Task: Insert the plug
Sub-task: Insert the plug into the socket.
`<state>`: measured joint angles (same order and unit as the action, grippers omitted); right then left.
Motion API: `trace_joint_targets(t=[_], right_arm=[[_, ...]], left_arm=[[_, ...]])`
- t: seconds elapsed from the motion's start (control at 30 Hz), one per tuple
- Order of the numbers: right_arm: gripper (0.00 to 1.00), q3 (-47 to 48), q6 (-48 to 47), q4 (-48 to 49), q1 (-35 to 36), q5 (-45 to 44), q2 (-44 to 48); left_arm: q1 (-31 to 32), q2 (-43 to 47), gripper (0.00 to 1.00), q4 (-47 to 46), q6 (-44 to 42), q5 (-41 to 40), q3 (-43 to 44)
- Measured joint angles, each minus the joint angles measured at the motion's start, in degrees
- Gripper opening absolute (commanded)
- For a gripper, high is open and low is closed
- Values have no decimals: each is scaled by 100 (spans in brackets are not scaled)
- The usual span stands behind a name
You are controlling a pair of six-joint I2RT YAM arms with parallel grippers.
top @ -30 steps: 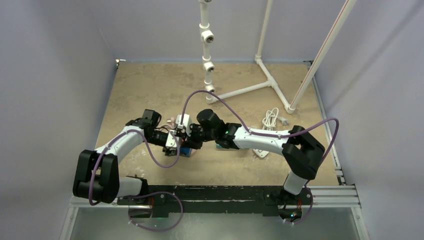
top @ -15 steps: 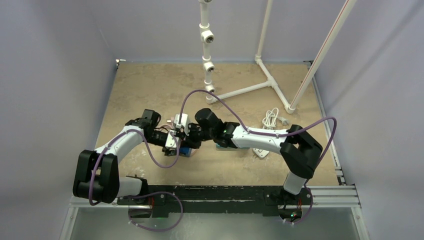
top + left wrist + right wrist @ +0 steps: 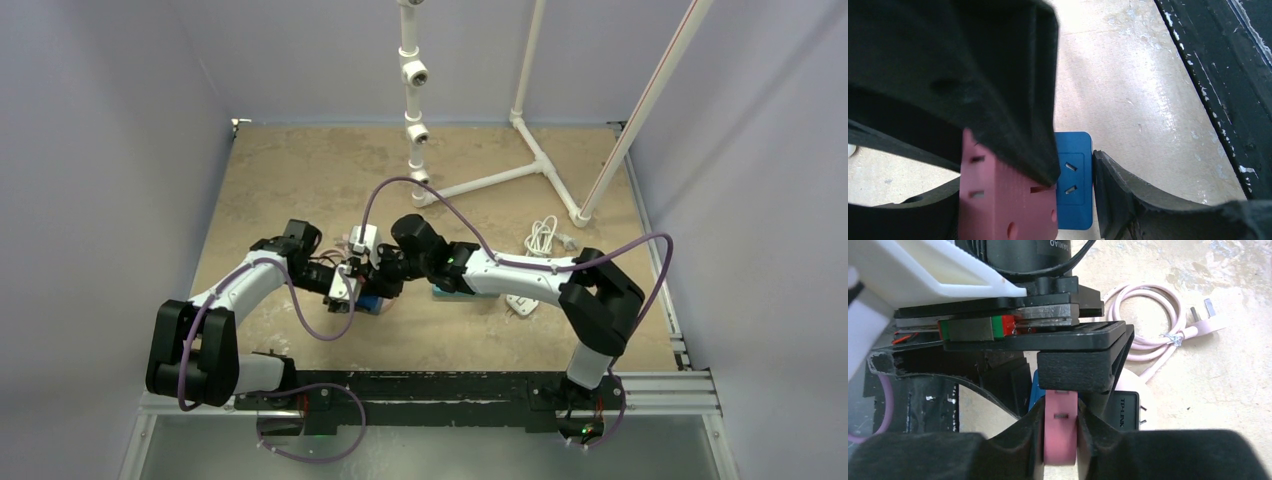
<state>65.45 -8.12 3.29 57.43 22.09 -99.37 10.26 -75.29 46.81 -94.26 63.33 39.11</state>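
Observation:
A blue socket block (image 3: pixel 1074 200) with two slanted slots sits between my left gripper's (image 3: pixel 1075 167) black fingers, which are shut on it low over the table. A pink plug block (image 3: pixel 1060 440) is clamped between my right gripper's (image 3: pixel 1060 422) fingers. In the left wrist view the pink block (image 3: pixel 1008 205) lies against the blue block's left side, partly covering it. In the top view both grippers meet mid-table, the left gripper (image 3: pixel 345 285) and the right gripper (image 3: pixel 385 272) over the blue block (image 3: pixel 370 304). Any pins on the pink block are hidden.
A black TP-LINK adapter (image 3: pixel 1124 410) lies just behind the grippers. A pink coiled cable with a plug (image 3: pixel 1148 315) lies beyond it. A white power strip (image 3: pixel 520 304), a white coiled cord (image 3: pixel 542 238) and a white pipe frame (image 3: pixel 520 170) stand to the right and back.
My right gripper has stayed in place with the pink block. The left arm has barely moved.

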Motion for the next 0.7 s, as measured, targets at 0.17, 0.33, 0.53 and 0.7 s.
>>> trace_joint_targets(t=[0.17,0.33,0.53,0.7], right_arm=[[60,-42,205,-203,-59,216,4],[67,-66,409,-254,-212,289,24],[67,-63,496,-192,-553,-2,35],[67,-57,511,-192,-581,-15,44]], left_arm=[[-17,0,8,33,59,-52,48],[-17,2,70,66,131,-197,138],[15,83,99,234,247,-433,192],[-72,525,99,227,684,-573,203]])
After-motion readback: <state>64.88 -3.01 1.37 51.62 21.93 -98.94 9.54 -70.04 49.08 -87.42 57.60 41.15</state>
